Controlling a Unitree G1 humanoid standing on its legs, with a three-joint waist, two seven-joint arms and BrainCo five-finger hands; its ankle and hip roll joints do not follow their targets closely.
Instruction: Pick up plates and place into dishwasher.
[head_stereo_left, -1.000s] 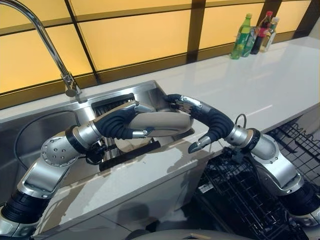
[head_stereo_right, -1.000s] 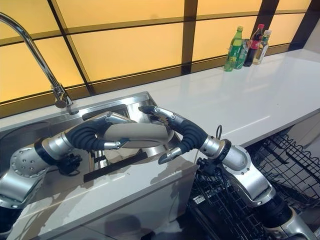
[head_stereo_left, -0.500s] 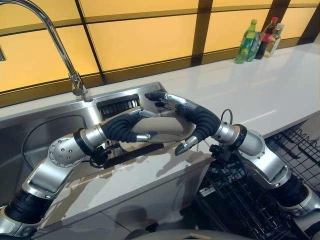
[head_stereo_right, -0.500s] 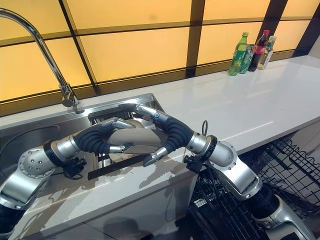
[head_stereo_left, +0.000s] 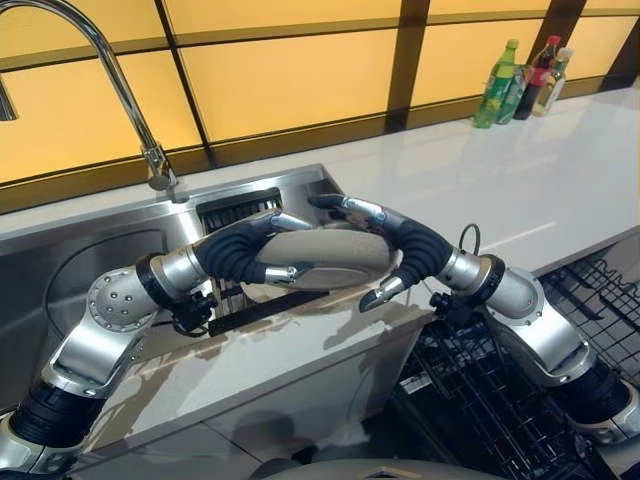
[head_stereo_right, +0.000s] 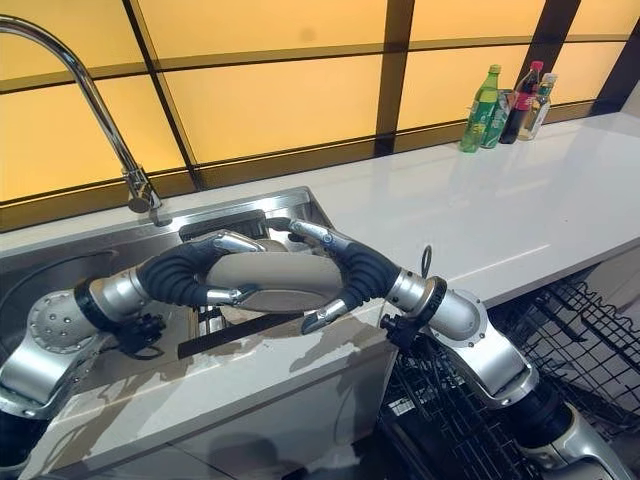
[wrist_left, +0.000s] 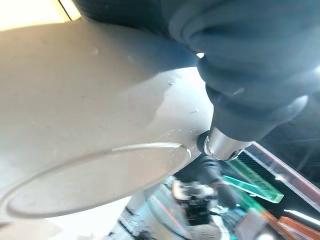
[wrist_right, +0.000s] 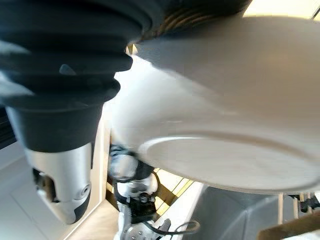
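Plate (head_stereo_left: 322, 257) partly covered by both hands, faucet (head_stereo_left: 95, 60) cut off at top edge

Plate (head_stereo_left: 330, 258) between both hands, above sink (head_stereo_left: 90, 270), bottles (head_stereo_left: 520, 75) far right

The plate (head_stereo_left: 325, 256) has come slightly rightward from half a second ago, toward the frame's centre; the left hand (head_stereo_left: 262, 252) and right hand (head_stereo_left: 385, 240) moved along, only the left still clasping it.

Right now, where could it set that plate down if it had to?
The white counter lies bare from the sink to the bottles. It is crowded where the left hand grips the plate and the right hand is open beside it, and at the dishwasher rack.
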